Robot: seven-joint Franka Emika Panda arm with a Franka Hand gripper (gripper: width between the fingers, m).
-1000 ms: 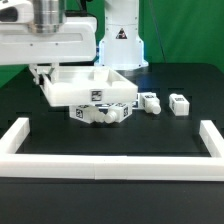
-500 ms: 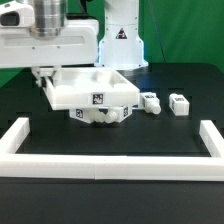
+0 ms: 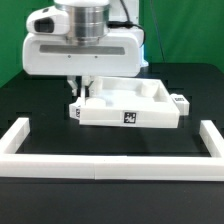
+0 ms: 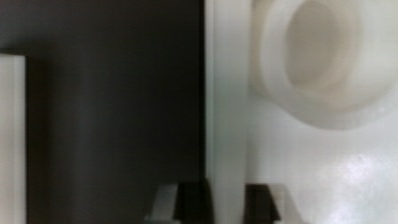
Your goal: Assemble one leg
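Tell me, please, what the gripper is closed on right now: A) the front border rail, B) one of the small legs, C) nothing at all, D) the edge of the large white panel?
D: in the wrist view the gripper has a finger on each side of the thin rim of the large white panel, and the exterior view shows it at that panel's edge on the exterior view's left.

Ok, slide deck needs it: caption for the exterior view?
The hand grips the white panel by its rim; one leg lies beside it, at the exterior view's right.
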